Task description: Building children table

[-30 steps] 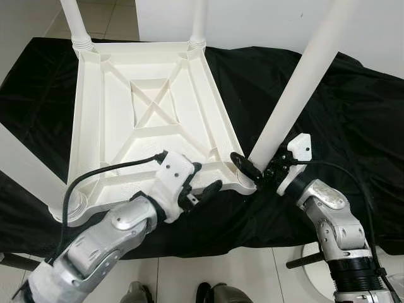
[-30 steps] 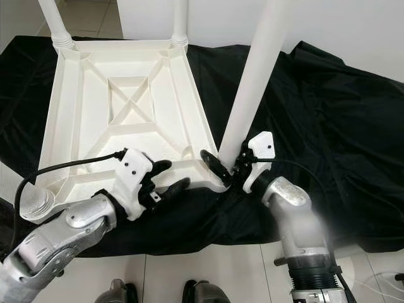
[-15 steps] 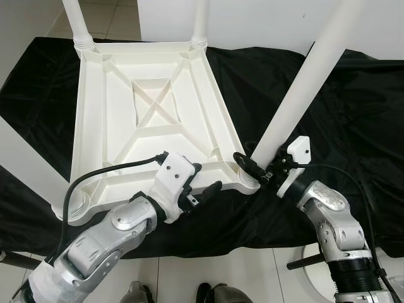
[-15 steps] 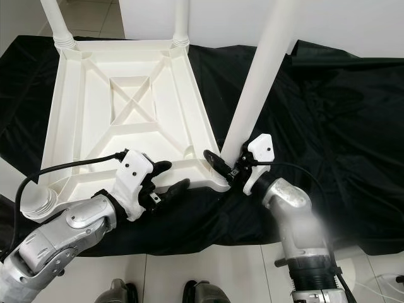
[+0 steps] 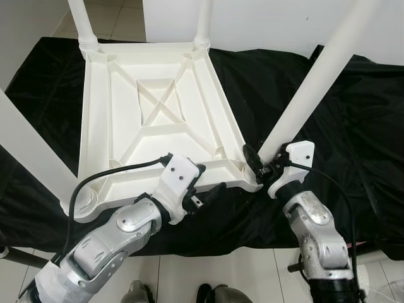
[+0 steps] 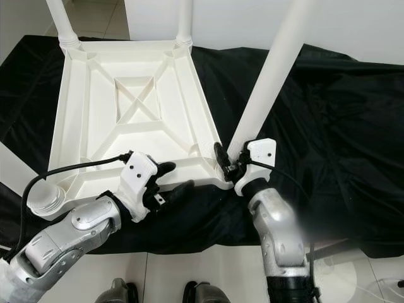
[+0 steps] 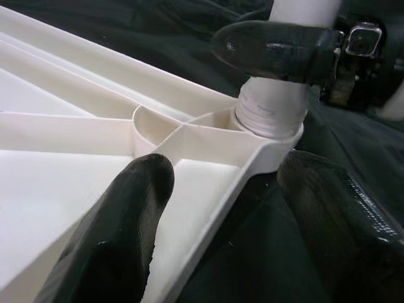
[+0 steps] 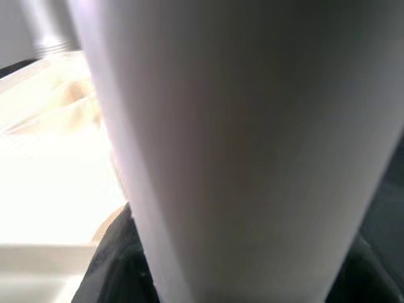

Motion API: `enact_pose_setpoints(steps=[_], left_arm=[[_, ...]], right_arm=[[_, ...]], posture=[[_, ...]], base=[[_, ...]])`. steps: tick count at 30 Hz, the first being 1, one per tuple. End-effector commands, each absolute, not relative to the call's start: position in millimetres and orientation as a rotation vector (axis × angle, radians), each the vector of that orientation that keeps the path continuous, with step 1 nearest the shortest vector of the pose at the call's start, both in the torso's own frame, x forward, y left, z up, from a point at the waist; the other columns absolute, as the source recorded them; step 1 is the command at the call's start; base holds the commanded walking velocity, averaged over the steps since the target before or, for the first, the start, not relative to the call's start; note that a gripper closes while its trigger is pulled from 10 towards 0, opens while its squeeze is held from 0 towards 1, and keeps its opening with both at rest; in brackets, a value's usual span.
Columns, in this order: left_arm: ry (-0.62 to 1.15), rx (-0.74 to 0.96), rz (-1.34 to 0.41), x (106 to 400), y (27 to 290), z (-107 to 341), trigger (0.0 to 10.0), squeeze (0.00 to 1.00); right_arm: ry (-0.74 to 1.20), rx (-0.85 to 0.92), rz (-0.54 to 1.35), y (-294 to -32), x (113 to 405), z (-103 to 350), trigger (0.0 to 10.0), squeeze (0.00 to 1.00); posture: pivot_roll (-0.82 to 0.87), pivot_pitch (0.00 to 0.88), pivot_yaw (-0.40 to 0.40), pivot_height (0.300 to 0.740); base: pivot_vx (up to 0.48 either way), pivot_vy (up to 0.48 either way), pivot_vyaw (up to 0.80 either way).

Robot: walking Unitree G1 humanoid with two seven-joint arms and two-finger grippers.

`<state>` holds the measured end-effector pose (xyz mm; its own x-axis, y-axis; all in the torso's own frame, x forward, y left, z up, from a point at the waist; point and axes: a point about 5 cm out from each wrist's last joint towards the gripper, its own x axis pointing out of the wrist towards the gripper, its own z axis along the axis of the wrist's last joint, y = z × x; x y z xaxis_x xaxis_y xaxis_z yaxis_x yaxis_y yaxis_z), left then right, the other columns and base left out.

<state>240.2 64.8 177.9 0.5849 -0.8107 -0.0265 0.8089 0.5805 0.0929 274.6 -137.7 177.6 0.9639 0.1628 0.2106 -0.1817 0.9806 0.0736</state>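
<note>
The right gripper (image 5: 260, 165) is clamped around the base of a white table leg (image 5: 309, 85), just above the threaded end that sits in the near right corner socket of the upturned table top (image 5: 120, 113). From the left wrist view, one of its black fingers (image 7: 271, 47) crosses in front of the leg right above the threaded collar. The leg leans up and away to the right from that corner.

The left gripper (image 5: 205, 183) straddles the near rim of the table top a little to the left of that corner, its fingers spread: one finger (image 7: 123, 214) lies inside the rim on the ribbed underside, the other (image 7: 334, 208) outside it over the black cloth (image 5: 353, 126). It grips nothing.

The white plastic table top lies upside down on the cloth, its cross-braced ribs facing up. Two more legs stand in the far corners, the far left leg (image 5: 81, 22) and the far right leg (image 5: 203, 22), and another leg (image 5: 28, 148) rises from the near left corner.
</note>
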Motion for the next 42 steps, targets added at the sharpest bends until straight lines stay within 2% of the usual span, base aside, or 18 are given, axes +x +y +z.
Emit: enact_pose_setpoints(steps=[1,3,7,15,16,28,29,33,37,42], left_arm=[[-0.007,0.111,-1.162,231,58,174,10.0,0.0],[-0.009,0.11,-1.165,231,57,175,10.0,0.0],[-0.011,0.108,-1.166,232,57,175,10.0,0.0],[-0.014,0.103,-1.172,231,56,175,10.0,0.0],[-0.014,0.103,-1.17,231,56,175,10.0,0.0],[-0.013,0.097,-1.16,230,57,175,10.0,0.0],[-0.013,0.096,-1.159,231,58,175,10.0,0.0],[-0.013,0.096,-1.158,231,57,175,10.0,0.0],[-0.019,0.098,-1.158,232,57,176,10.0,0.0],[-0.02,0.097,-1.156,232,57,177,10.0,0.0]], right_arm=[[-0.123,0.099,0.094,-141,272,162,10.0,0.0],[-0.11,0.141,0.024,-135,271,159,10.0,0.0],[-0.114,0.154,0.004,-127,270,160,10.0,0.0],[-0.118,0.141,-0.006,-129,268,164,10.0,0.0],[-0.118,0.143,0.001,-129,267,164,10.0,1.0],[-0.151,0.117,0.1,-129,262,168,10.0,1.0],[-0.152,0.113,0.118,-129,261,168,10.0,0.02],[-0.156,0.11,0.154,-129,261,168,10.0,0.0],[-0.174,0.065,0.278,-134,267,171,10.0,0.0],[-0.181,0.053,0.311,-137,271,172,10.0,0.0]], posture=[[-0.06,0.145,-0.088,0.74],[-0.06,0.144,-0.088,0.74],[-0.06,0.144,-0.087,0.74],[-0.07,0.156,-0.087,0.74],[-0.07,0.157,-0.088,0.74],[-0.07,0.173,-0.086,0.74],[-0.07,0.173,-0.085,0.74],[-0.07,0.173,-0.082,0.74],[-0.07,0.168,-0.077,0.74],[-0.07,0.174,-0.077,0.74]], base=[[0.0,0.0,0.0],[0.0,0.0,0.0],[0.0,0.0,0.0],[0.0,0.0,0.0],[0.0,0.0,0.0],[0.0,0.0,0.0],[0.0,0.0,0.0],[0.0,0.0,0.0],[0.0,0.0,0.0],[0.0,0.0,0.0]])
